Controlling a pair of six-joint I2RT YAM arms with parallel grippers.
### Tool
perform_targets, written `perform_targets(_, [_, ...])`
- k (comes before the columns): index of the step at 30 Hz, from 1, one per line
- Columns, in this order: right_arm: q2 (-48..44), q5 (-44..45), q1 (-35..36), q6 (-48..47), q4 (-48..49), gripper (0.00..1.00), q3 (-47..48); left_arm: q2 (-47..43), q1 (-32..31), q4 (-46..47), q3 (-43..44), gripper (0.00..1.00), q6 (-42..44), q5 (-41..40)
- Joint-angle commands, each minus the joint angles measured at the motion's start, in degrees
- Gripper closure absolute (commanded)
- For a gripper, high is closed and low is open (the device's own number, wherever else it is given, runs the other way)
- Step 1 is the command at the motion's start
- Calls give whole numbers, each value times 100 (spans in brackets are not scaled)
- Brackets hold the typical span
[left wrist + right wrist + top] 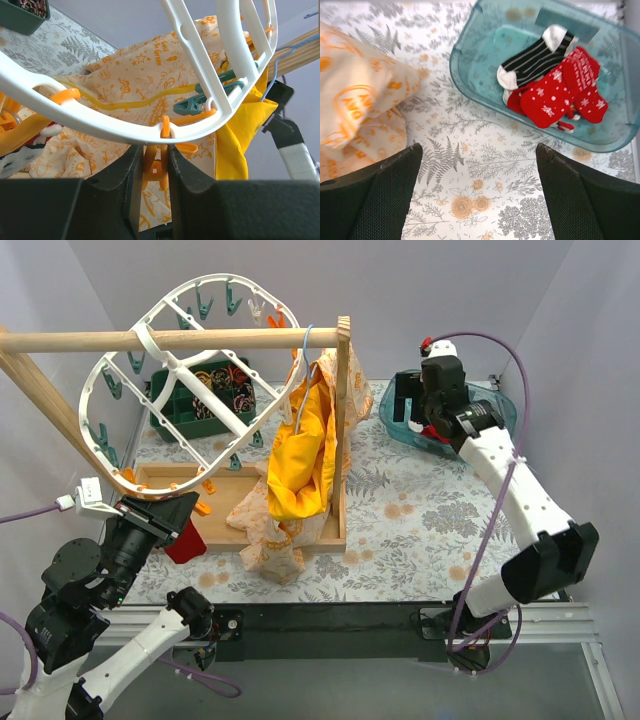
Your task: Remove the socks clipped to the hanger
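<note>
The white oval hanger (190,370) hangs from a wooden rod, with teal and orange pegs on its ribs. My left gripper (188,508) is under its lower rim (125,132), shut on an orange peg (157,170) that hangs from the rim. A red sock (186,543) hangs just below this gripper; a red and white bit shows in the left wrist view (35,140). My right gripper (479,150) is open and empty above the table, beside a teal basin (470,80). In the basin lie red socks (560,92) and a black-and-white striped sock (535,57).
A wooden rack (343,430) with a tray base (240,505) stands at the centre left. A yellow garment (305,455) on a thin light-blue hanger and a pale orange-printed cloth (270,535) hang from it. A green bin (205,395) of small rings sits behind.
</note>
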Motion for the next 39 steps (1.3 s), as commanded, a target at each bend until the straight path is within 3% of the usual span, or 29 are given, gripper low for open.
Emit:
perform_targets(1, [-1010, 466, 188, -92, 99, 2, 244, 9, -17, -89, -39, 100, 35, 150])
perform_targets(4, [-1686, 133, 390, -109, 467, 2, 121, -17, -17, -80, -57, 100, 27, 159])
perform_targets(7, [-2496, -1253, 408, -180, 1386, 2, -352, -35, -17, -62, -48, 100, 27, 150])
perform_targets(8, [-2689, -2406, 408, -197, 1696, 2, -511, -44, -17, -62, -66, 100, 35, 159])
perform_targets(10, [-3128, -3581, 400, -110, 2564, 2, -897, -52, -17, -62, -75, 100, 35, 168])
perform_targets(11, [-3200, -4701, 400, 12, 2831, 2, -960, -61, -17, -62, -75, 100, 35, 168])
perform_targets(13, [-3158, -5796, 408, 512, 3479, 2, -917, -61, -17, -80, -66, 100, 27, 168])
perform_targets(14, [-3070, -6820, 417, 749, 3684, 2, -856, -61, -17, -89, -83, 100, 27, 168])
perform_targets(17, [-2727, -8187, 618, 2129, 4992, 2, -855, -70, -17, -71, -110, 100, 9, 185])
perform_targets(20, [-2420, -8491, 1345, 2422, 5277, 2, -663, -70, -17, -62, -110, 100, 9, 194])
perform_targets(24, [-1727, -8369, 2533, 1940, 4567, 2, -65, -44, -17, -45, -119, 100, -17, 203])
perform_targets(28, [-1208, -7615, 3746, 597, 2981, 2, 585, 0, -17, -80, -84, 100, -35, 194])
perform_targets(31, [-671, -6394, 4660, -433, 1862, 2, 1270, 0, -17, -115, -66, 100, -35, 177])
perform_targets(34, [-188, -4839, 5451, -1057, 1401, 2, 1675, 0, -17, -141, -48, 100, -35, 159])
perform_targets(39, [523, -1140, 6647, -1884, 1374, 2, 1861, 18, -17, -133, -48, 100, -35, 142])
